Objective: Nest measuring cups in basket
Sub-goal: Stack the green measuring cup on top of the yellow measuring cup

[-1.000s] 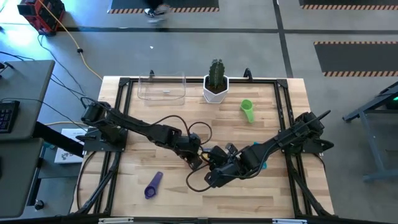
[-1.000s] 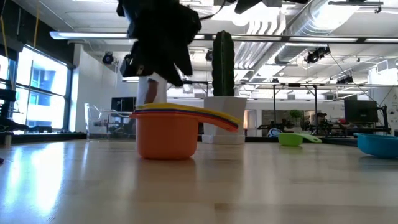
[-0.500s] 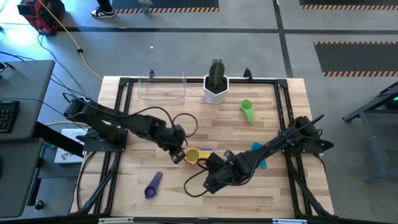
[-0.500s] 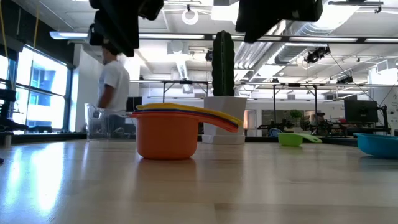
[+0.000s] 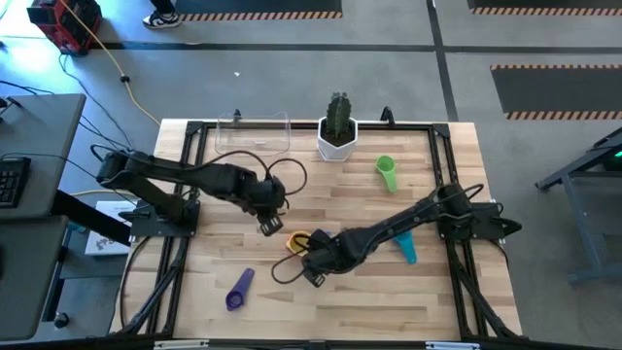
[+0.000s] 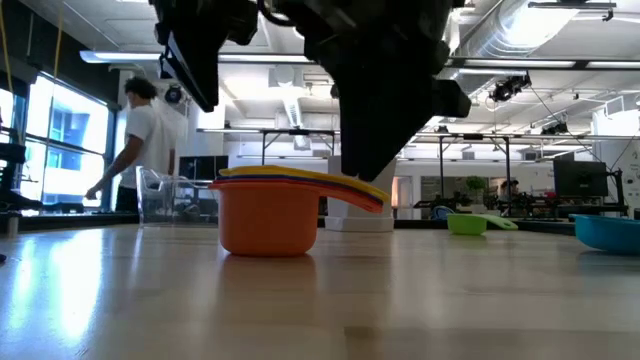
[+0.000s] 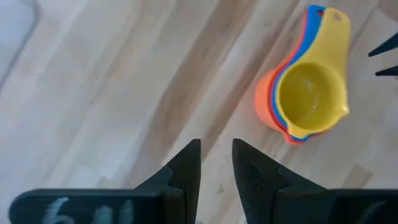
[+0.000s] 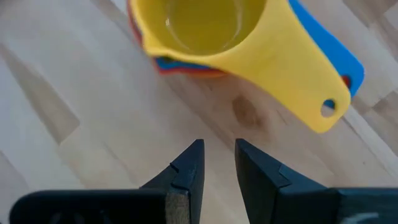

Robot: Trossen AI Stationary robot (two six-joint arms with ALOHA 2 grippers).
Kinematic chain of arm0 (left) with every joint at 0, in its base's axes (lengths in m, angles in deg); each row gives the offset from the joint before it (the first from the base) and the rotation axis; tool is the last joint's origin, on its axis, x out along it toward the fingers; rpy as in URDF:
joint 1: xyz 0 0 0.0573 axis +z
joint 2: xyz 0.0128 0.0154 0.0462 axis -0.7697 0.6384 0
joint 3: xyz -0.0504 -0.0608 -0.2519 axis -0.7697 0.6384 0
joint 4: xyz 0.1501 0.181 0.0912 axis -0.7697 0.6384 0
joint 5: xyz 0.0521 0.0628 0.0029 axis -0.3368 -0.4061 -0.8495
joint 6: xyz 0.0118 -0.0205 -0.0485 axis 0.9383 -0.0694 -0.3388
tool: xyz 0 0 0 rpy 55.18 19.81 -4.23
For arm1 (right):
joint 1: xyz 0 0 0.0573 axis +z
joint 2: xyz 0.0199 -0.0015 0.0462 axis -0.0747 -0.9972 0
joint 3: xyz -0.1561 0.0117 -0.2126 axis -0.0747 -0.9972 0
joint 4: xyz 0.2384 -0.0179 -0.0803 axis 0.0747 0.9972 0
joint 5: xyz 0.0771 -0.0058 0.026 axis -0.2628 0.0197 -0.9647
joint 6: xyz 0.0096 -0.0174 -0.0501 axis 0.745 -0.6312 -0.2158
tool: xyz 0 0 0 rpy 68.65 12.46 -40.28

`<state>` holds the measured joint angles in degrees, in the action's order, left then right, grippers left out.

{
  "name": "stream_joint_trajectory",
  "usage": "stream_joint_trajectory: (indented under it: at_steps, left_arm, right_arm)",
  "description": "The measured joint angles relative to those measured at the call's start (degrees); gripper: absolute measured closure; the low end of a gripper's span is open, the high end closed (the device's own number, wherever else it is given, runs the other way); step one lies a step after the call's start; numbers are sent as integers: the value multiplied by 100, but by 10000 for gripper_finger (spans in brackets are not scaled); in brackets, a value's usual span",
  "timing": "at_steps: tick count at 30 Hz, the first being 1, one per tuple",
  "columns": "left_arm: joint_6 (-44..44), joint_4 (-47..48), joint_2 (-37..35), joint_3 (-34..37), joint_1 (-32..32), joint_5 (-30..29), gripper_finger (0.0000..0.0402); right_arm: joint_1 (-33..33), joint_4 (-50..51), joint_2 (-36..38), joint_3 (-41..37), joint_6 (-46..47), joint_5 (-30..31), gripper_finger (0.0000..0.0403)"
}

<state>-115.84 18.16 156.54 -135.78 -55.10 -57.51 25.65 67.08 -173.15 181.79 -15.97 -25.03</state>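
1. Right gripper (image 8: 214, 165): fingers nearly together with a narrow gap, holding nothing. It hangs just beside the nested stack, on the side away from the basket.
2. Left gripper (image 7: 214, 165): fingers likewise nearly together, empty. It sits near the stack on the basket side, apart from it.
3. Nested stack (image 5: 299, 242): yellow cup uppermost, then blue, red and orange, upright on the table (image 5: 437, 292), handles fanned out to one side (image 6: 350, 190). It stands well apart from the basket.
4. Loose cups, placed from the stack: purple cup (image 5: 239, 289) near, away from the basket; teal cup (image 5: 404, 245) beyond the right arm; green cup (image 5: 387, 172) far off, near the cactus pot.
5. Basket (image 5: 253, 136): clear bin at the table's far edge, just beside the cactus pot (image 5: 337, 137). No cup can be made out inside it.
6. Risk, grasp: jaws this narrow may strike the rim or handles and shove the stack rather than straddle it.
7. Risk, lift: pinching only the yellow handle may lift that cup alone and unnest the rest.
8. Risk, arms: both grippers crowd the stack and could collide.
9. Risk, carry: the route to the basket passes the cactus pot, which a low swing could topple.
10. Risk, placement: the basket's clear walls are hard to see, so a misjudged lowering may catch its rim.
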Motion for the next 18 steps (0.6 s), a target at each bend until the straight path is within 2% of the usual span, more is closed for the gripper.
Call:
stream_joint_trajectory:
  at_steps: [11, 18]
  left_arm:
    - [664, 37, -66, -4, 615, 575, 321]
    - [998, 196, -102, -4, 878, 601, 321]
  right_arm:
    - [-389, -51, -6, 0, 43, 57, 323]
    - [-437, -49, -8, 0, 140, 8, 323]
